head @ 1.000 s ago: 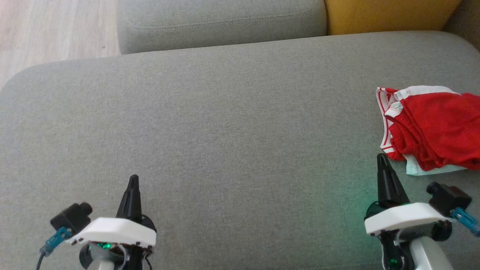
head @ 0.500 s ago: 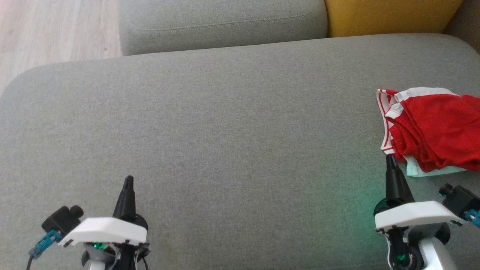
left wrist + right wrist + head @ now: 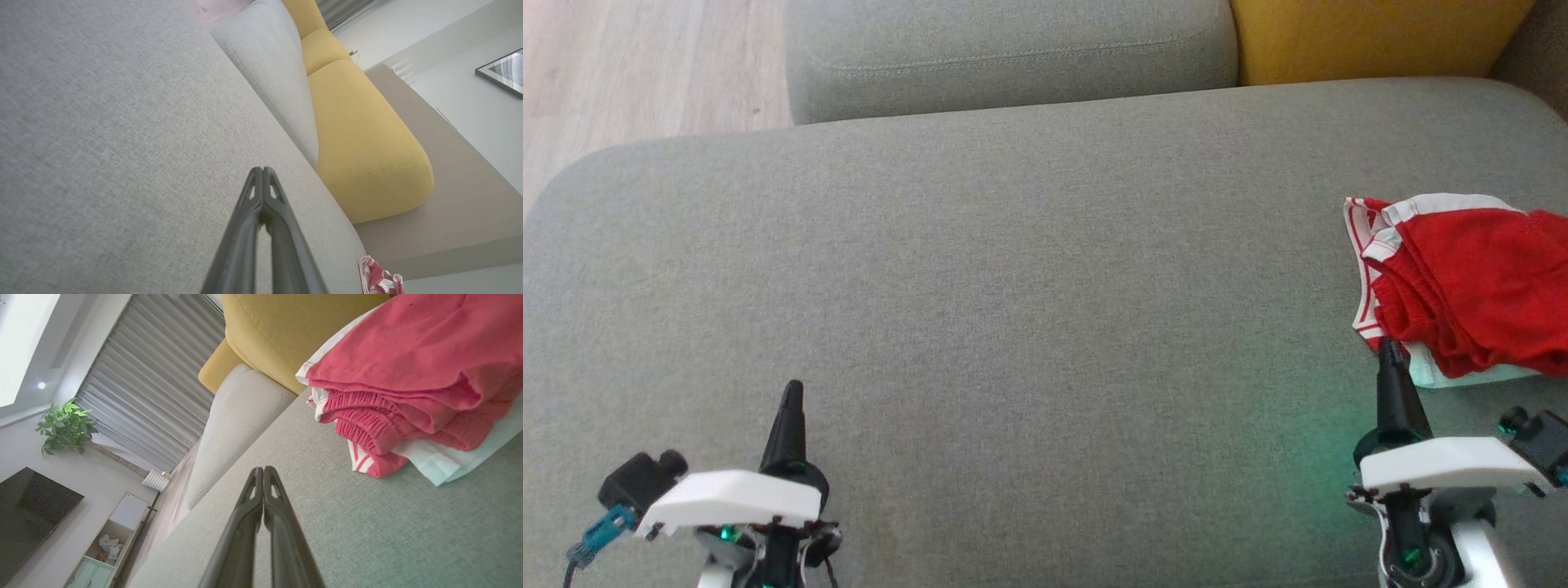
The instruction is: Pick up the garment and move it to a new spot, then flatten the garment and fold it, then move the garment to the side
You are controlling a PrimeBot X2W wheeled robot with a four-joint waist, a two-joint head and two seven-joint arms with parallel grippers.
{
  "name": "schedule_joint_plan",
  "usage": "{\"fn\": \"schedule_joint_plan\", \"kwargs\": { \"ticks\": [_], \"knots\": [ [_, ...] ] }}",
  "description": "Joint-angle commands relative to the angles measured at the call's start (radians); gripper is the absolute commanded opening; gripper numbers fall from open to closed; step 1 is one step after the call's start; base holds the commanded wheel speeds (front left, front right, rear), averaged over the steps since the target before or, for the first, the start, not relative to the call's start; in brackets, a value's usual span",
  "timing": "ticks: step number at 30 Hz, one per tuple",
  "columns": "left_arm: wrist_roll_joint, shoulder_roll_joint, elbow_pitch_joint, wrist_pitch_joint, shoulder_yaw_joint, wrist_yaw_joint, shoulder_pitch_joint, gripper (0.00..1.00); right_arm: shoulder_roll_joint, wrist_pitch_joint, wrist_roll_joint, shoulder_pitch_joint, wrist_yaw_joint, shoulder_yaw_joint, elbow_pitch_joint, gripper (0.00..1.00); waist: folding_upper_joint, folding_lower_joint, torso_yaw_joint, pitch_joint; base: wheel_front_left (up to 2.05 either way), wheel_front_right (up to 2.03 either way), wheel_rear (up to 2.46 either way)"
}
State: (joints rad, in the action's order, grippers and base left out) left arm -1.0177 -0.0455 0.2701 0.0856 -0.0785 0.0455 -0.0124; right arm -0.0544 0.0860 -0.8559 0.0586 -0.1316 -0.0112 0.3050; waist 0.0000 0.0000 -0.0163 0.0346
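A red garment with white trim (image 3: pixel 1470 282) lies bunched in folds at the right edge of the grey sofa seat (image 3: pixel 1029 278). The right wrist view shows the garment (image 3: pixel 408 384) close up, stacked in layers. My right gripper (image 3: pixel 1390 349) is shut and empty, its tip at the garment's near left corner; the right wrist view shows the gripper (image 3: pixel 261 470) a little short of the cloth. My left gripper (image 3: pixel 792 391) is shut with nothing in it, over bare seat at the lower left, and its closed tips (image 3: pixel 261 170) point along the cushion.
A grey back cushion (image 3: pixel 1005 49) and a yellow cushion (image 3: pixel 1372 33) stand behind the seat. Wooden floor (image 3: pixel 645 65) lies beyond the seat's left end. A wide stretch of seat runs between the two grippers.
The head view has shifted slightly downward. My right gripper has moved right until its tip is at the garment's corner. My left gripper has drifted a little left.
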Motion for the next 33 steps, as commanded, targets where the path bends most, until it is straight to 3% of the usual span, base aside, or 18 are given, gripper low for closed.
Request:
{"fn": "schedule_joint_plan", "kwargs": {
  "ticks": [1,33],
  "knots": [
    [-0.024,-0.011,-0.028,-0.008,0.032,0.011,-0.057,0.0,-0.017,-0.005,-0.032,0.045,0.0,-0.001,-0.037,0.0,0.0,0.0,0.0,-0.001,0.0,0.0,0.0],
    [-0.309,-0.012,-0.027,-0.097,0.105,0.048,-0.076,0.0,-0.018,-0.088,-0.401,0.046,0.001,0.046,-0.049,0.0,0.0,0.0,0.008,-0.016,0.0,0.0,0.0]
  ]
}}
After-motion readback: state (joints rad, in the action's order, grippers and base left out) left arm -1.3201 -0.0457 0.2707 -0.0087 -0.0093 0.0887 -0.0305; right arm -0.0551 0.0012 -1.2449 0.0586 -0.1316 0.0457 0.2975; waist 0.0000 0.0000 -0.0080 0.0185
